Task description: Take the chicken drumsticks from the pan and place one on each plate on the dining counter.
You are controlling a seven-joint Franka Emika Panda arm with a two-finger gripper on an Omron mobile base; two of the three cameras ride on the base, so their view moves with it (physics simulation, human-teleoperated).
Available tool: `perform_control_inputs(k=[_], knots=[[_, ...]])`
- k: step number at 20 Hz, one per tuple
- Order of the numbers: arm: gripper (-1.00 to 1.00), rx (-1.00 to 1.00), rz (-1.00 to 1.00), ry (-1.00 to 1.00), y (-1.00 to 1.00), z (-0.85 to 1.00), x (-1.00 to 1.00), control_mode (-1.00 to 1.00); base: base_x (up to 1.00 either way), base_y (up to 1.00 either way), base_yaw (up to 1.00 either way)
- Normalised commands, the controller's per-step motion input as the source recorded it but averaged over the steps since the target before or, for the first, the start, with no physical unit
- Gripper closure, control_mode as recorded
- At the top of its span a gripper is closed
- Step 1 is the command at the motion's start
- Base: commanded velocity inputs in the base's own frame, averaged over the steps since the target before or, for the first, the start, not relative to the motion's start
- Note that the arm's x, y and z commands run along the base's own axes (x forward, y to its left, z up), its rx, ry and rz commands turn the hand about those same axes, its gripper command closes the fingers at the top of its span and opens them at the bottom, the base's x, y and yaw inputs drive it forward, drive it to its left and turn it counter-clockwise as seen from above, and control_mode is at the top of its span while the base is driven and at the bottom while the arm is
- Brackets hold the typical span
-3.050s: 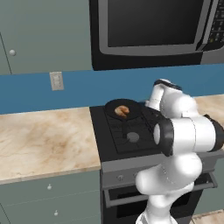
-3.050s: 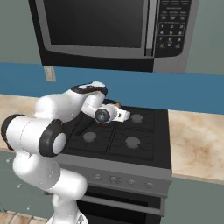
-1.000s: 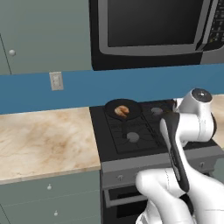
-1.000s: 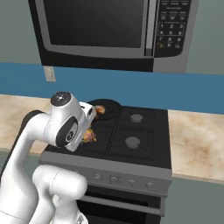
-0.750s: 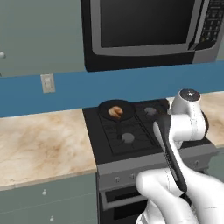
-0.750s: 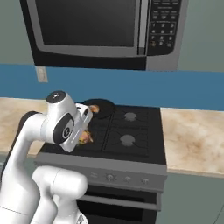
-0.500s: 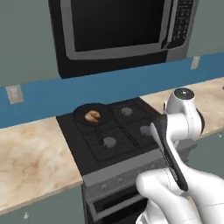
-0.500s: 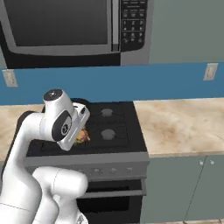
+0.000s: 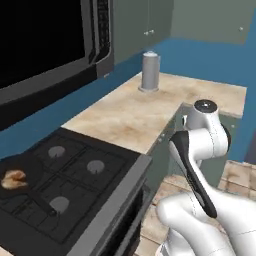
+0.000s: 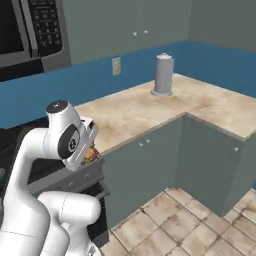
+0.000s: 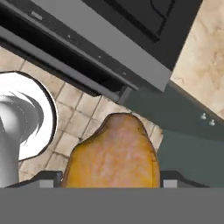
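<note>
Between my gripper (image 11: 111,186) jaws sits one chicken drumstick (image 11: 113,153), clamped firmly. My base has swung away from the stove; the other drumstick (image 9: 13,178) remains in the pan (image 9: 20,177). Next comes the dining counter.

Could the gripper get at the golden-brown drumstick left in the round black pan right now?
Probably not. The gripper is already shut on a golden-brown drumstick, held over the tiled floor off the stove's front edge; the other golden-brown drumstick lies in the round black pan.
</note>
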Motion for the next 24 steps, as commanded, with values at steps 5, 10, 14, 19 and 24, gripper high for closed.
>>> perform_control_inputs(k=[5, 10, 14, 19, 24], knots=[[1.00, 0.00, 0.00, 0.00, 0.00, 0.00, 0.00, 1.00, 0.00, -0.02, -0.99], [1.00, 0.00, 0.00, 0.00, 0.00, 0.00, 0.00, 1.00, 0.02, -0.06, -0.97], [1.00, 0.00, 0.00, 0.00, 0.00, 0.00, 0.00, 1.00, 0.06, -0.09, -0.97], [1.00, 0.00, 0.00, 0.00, 0.00, 0.00, 0.00, 1.00, 0.14, -0.25, -0.93], [1.00, 0.00, 0.00, 0.00, 0.00, 0.00, 0.00, 1.00, 0.22, -0.47, -0.87]])
